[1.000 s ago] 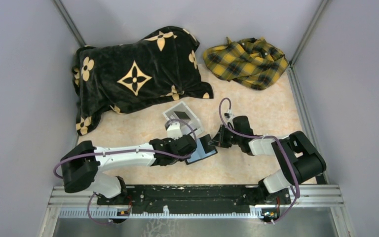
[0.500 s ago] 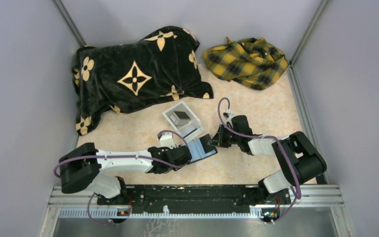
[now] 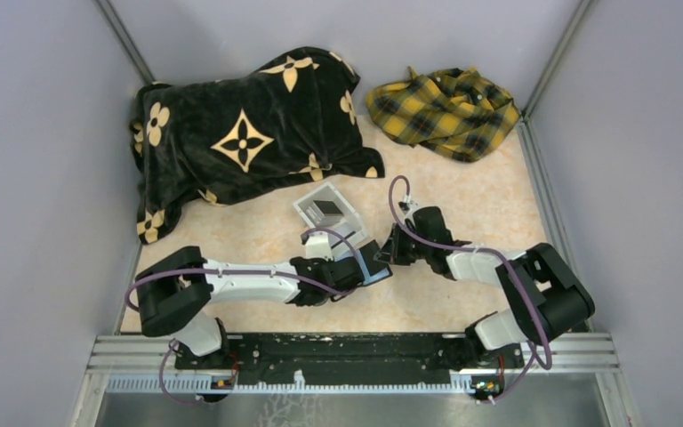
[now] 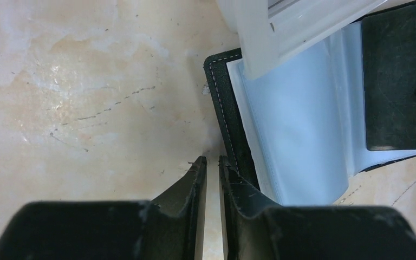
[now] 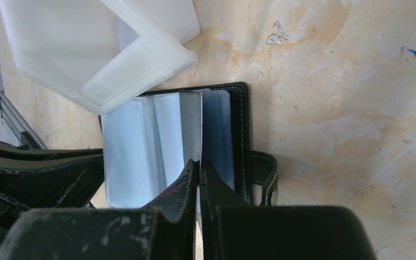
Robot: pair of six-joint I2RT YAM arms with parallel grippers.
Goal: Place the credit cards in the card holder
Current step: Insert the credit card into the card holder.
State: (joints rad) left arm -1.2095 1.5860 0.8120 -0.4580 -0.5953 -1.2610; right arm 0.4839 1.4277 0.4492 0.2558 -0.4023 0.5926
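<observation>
Beige tabletop (image 4: 86, 81); left gripper (image 4: 212, 160) returned to card holder (image 4: 303, 135) edge, fingers narrowed to slit; right gripper (image 5: 199, 164) pinched closed.

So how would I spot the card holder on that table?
Find the big black blanket with gold flowers at the back left. In front of it stands a small white box, and the card holder lies open on its near side. It alone is black-edged with pale see-through sleeves.
</observation>
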